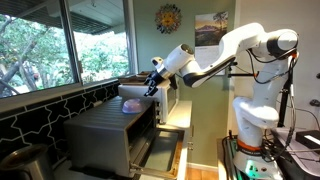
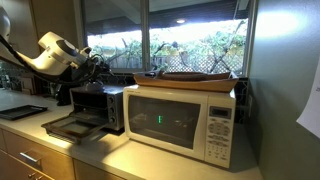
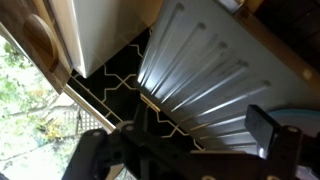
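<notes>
With fingers (image 3: pixel 272 135) spread and empty, hovers above ribbed top of toaster oven (image 1: pixel 105 135). Grips nothing yet; door (image 2: pixel 70 125) already down, pinkish object (image 1: pixel 130 105) untouched.

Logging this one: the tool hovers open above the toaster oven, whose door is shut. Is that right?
Not quite. The door of the toaster oven is folded down open, not shut, as both exterior views show. The rest holds: the tool hovers open above the oven's top.

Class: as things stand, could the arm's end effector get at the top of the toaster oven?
Probably yes: the open end effector hangs just above the toaster oven, and nothing appears between them in the wrist view.
</notes>
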Tool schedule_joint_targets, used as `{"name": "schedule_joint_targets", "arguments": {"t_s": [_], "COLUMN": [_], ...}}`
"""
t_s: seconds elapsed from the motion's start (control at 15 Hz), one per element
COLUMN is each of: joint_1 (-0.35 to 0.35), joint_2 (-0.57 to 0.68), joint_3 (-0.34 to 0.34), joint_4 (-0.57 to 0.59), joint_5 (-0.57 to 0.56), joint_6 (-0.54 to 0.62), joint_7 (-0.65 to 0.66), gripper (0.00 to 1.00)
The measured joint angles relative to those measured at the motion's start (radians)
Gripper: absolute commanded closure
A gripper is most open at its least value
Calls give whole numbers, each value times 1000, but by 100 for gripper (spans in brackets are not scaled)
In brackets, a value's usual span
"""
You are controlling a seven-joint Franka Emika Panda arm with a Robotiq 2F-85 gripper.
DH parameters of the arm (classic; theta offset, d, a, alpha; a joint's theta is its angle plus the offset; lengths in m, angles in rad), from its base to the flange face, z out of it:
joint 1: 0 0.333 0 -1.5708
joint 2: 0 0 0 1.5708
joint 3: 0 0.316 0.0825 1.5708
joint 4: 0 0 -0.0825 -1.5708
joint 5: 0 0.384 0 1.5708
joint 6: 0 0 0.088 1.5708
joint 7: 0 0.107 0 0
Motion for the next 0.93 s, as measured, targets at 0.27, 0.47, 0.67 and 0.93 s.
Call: {"name": "schedule_joint_targets", "arguments": {"t_s": [0.27, 0.47, 0.67, 0.93], "joint_1": [-88, -127, -133, -154], "joint_2": [-67, -74, -72, -72], "joint_3": [122, 156, 156, 172], "joint_4": [56, 62, 62, 66], "joint_5": [203, 214, 215, 331], "joint_6": [-141, -150, -150, -141], "joint_7": [9, 23, 26, 12], "gripper": [0, 0, 0, 0]}}
